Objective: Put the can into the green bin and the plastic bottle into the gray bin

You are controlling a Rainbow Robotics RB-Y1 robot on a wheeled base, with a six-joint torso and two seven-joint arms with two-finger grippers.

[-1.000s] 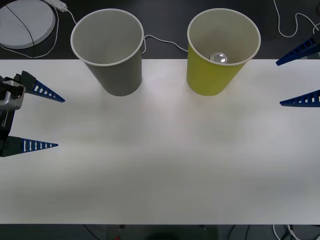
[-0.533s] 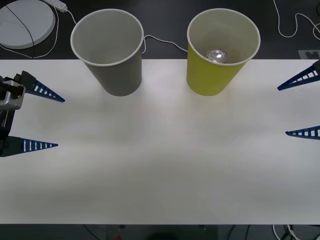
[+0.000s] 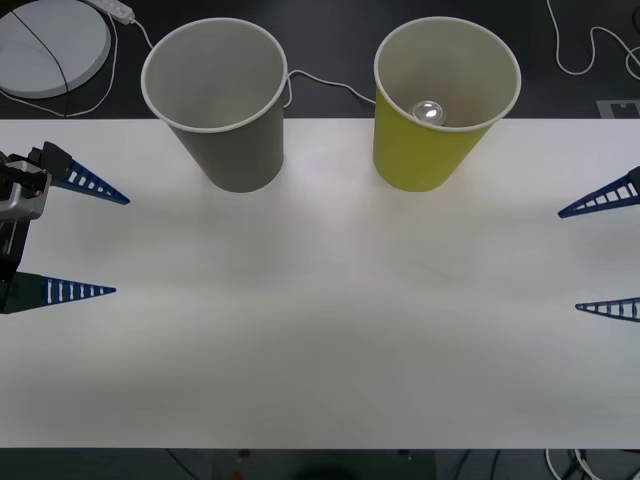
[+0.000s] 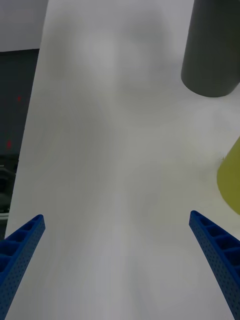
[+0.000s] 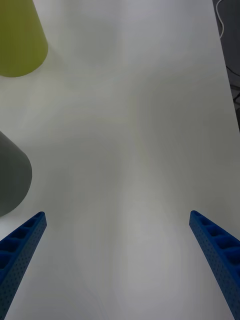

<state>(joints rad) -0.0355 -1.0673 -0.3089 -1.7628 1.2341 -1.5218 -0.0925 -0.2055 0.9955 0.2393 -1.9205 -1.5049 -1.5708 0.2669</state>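
The left gripper (image 3: 85, 238) hangs over the left edge of the white bench (image 3: 320, 330), roughly midway between the far and near edges. Its two blue ribbed fingers (image 3: 92, 184) are spread wide apart, tips pointing inward across the bench, and nothing lies between them. In the left wrist view the same fingers (image 5: 22, 245) stand at the two lower corners with bare bench surface between.

The gray bin (image 3: 218, 100) stands upright at the far edge of the bench, left of centre. Its white rim is intact and its pale interior holds nothing that can be seen.

The green bin (image 3: 440, 105) stands upright at the far edge, right of centre, beside the gray bin but not touching it. The can (image 3: 429, 112) lies inside the green bin, its shiny metallic top visible against the inner wall; its body colour cannot be made out from above.

The right gripper (image 3: 608, 253) sits at the right edge of the bench, level with the bench's middle and well apart from the green bin. Its blue fingers (image 3: 605, 198) are likewise spread wide, holding nothing. The right wrist view shows these fingers (image 4: 215, 250) apart at the lower corners, with the side of the green bin (image 4: 231, 180) and the base of the gray bin (image 4: 212, 50) farther off.

A round white disc (image 3: 50, 45) with a dark cable across it rests on the dark surface beyond the bench's far left corner. White cables (image 3: 325, 85) run behind both bins.
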